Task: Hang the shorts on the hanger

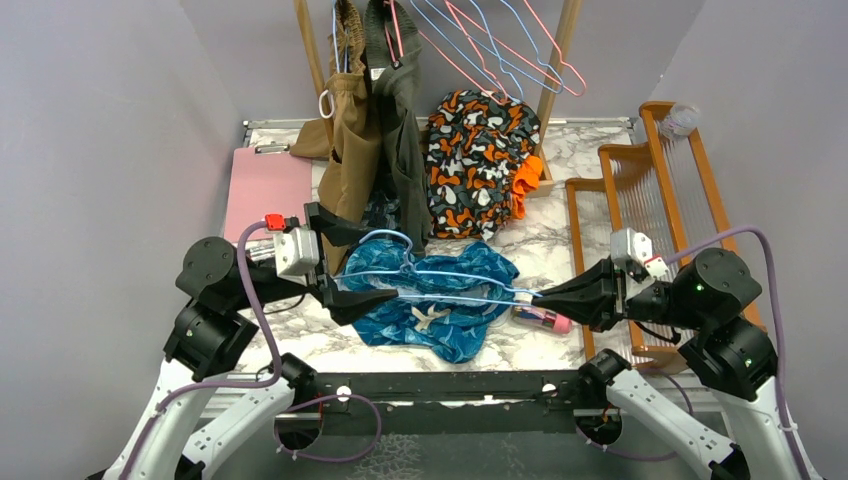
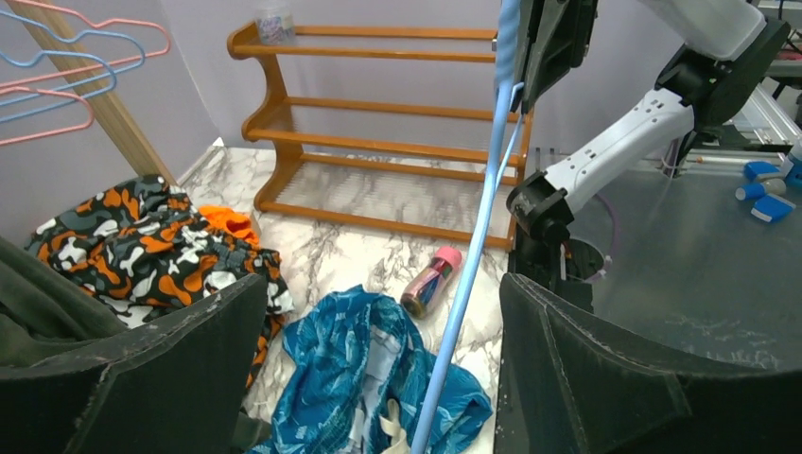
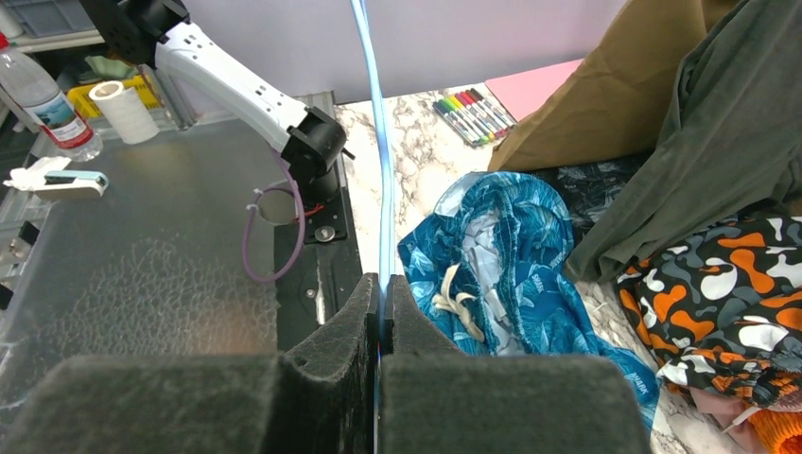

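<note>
The teal-blue shorts (image 1: pixel 435 310) lie crumpled on the marble table, cream drawstring up; they also show in the left wrist view (image 2: pixel 350 369) and the right wrist view (image 3: pixel 515 255). The light-blue wire hanger (image 1: pixel 450 285) stretches sideways high above them. My right gripper (image 1: pixel 541 297) is shut on the hanger's right end, the wire (image 3: pixel 375 123) running away from its closed fingertips (image 3: pixel 381 284). My left gripper (image 1: pixel 356 268) is wide open at the hanger's left end, and the hanger's bar (image 2: pixel 473 255) passes between its jaws without touching them (image 2: pixel 381 312).
A pink-capped bottle (image 1: pixel 541 319) lies right of the shorts. An orange, black and white garment (image 1: pixel 478 165) lies behind. Tan and olive garments (image 1: pixel 375 130) hang at the back left, with pink hangers (image 1: pixel 535 50). A wooden rack (image 1: pixel 640 190) stands right; a pink clipboard (image 1: pixel 268 190) lies left.
</note>
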You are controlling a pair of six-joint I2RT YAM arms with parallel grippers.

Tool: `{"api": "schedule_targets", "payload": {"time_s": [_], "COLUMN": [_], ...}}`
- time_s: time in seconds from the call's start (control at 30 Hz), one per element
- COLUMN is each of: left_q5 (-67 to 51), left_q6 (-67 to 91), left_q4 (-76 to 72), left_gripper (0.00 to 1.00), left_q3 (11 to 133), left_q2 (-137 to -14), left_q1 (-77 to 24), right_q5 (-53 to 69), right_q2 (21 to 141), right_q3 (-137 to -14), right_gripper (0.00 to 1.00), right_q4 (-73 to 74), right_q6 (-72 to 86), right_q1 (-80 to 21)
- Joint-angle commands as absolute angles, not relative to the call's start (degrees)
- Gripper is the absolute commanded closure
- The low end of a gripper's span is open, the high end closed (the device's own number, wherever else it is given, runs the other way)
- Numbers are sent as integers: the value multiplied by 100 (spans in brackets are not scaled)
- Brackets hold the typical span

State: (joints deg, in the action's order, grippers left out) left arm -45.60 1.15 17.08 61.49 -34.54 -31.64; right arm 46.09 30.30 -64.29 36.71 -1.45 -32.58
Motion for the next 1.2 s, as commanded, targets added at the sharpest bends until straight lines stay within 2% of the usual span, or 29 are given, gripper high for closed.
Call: {"api": "schedule_targets", "payload": {"time_s": [0.0,0.07,0.37,0.47,0.53,0.67,0.7,0.8,0.87,0.9,0.97,1.17], "left_q5": [-4603,-4626,-4682,-4683,-4676,-4698,-4699,-4644,-4624,-4639,-4669,-4614], "left_q6": [31,27,41,27,39,123,126,119,122,127,134,151], "left_q4": [1829,1834,1828,1816,1759,1637,1603,1571,1570,1565,1560,1495], "left_gripper": [9,16,64,82,98,100,100,100,100,100,100,100], "left_q3": [6113,6133,6060,6039,6051,6107,6115,6096,6021,5978,5848,5427], "left_q2": [-3355,-3377,-3339,-3350,-3396,-3504,-3516,-3538,-3540,-3530,-3517,-3425], "left_q1": [-3214,-3232,-3252,-3252,-3252,-3256,-3251,-3253,-3252,-3251,-3250,-3252], "right_q5": [4773,4781,4816,4825,4817,4847,4854,4822,4677,4611,4478,4098], "right_q2": [2959,2982,3074,3119,3152,3278,3322,3434,3450,3473,3558,4105], "right_q3": [-6360,-6342,-6229,-6227,-6266,-6376,-6406,-6572,-6679,-6737,-6839,-7134], "right_gripper": [99,99,99,99,99,99,96,58,43,39,36,36], "right_q4": [3354,3334,3228,3222,3254,3265,3296,3432,3458,3456,3414,2954], "right_q6": [-224,-234,-218,-229,-271,-283,-277,-300,-303,-298,-233,136], "right_q1": [-3296,-3295,-3296,-3296,-3296,-3304,-3311,-3380,-3400,-3403,-3423,-3502]}}
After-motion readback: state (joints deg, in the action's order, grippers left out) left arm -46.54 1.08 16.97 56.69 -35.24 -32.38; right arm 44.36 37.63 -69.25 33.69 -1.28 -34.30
